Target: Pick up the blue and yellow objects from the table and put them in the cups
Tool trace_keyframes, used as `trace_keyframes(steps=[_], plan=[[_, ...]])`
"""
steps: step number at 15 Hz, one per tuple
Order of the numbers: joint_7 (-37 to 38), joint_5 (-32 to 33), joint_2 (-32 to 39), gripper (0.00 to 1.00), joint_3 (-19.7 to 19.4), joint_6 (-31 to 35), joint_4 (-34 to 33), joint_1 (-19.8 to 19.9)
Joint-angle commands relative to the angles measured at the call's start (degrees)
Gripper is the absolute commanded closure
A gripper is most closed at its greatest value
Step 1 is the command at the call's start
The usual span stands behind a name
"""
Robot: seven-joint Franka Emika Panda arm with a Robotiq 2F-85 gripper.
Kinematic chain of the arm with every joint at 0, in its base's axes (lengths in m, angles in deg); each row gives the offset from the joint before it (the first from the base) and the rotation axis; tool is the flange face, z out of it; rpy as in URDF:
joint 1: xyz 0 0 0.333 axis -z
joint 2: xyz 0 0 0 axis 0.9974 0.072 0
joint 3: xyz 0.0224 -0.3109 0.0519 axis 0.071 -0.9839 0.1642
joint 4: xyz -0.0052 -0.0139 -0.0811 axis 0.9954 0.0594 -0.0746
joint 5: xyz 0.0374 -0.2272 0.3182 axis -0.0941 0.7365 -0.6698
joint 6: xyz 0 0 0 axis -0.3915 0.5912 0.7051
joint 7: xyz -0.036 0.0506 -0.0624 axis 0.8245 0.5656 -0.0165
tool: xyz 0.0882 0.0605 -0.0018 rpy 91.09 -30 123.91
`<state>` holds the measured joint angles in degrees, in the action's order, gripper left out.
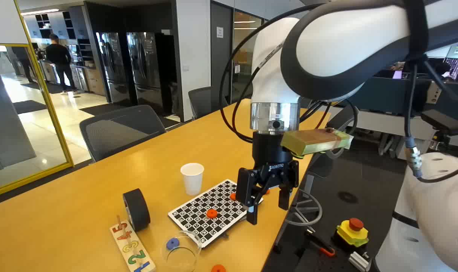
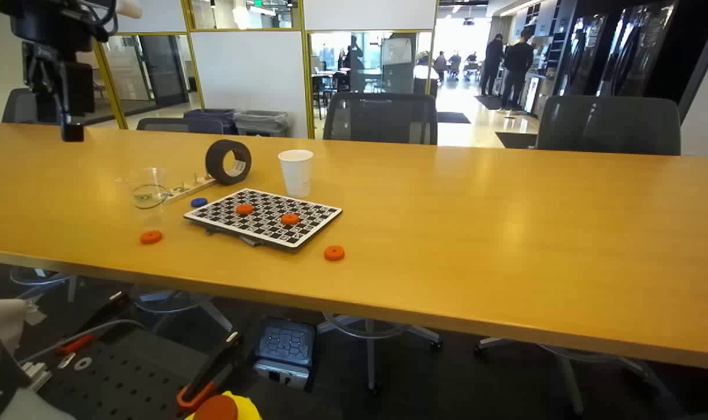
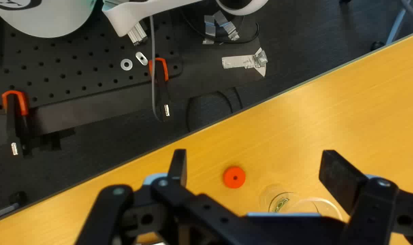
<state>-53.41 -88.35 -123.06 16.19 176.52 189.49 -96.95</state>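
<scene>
Leftmost on the worktop (image 1: 77, 200), in an exterior view, a numbered wooden strip (image 1: 132, 245) lies just beside a black roll (image 1: 141, 209) standing on edge. Next, the blue disc (image 1: 172, 243) sits outside the clear cup (image 1: 185, 254), near the checkered board (image 1: 195, 223). The white cup (image 1: 192, 180) stands upright just beside the board. The first orange disc (image 1: 212, 214) rests on the board; a second orange disc (image 1: 218, 268) lies on the worktop near the clear cup; a third orange disc (image 1: 233, 196), partly hidden, rests on the board. The hand (image 1: 268, 212) hangs above the worktop, released, jaws parted wide; in the wrist view the second orange disc shows through the gap between them. The fourth orange disc (image 1: 267, 191) lies off the board, seen behind the hand.
</scene>
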Motion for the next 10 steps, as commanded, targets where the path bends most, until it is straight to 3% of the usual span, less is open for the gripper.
trace_keyframes(steps=[1,10], plan=[[-0.4,-0.4,-0.1,0.0,0.6,-0.3,-0.2,0.8],[-1.9,-0.2,2.1,0.0,1.3,1.9,0.3,0.4]])
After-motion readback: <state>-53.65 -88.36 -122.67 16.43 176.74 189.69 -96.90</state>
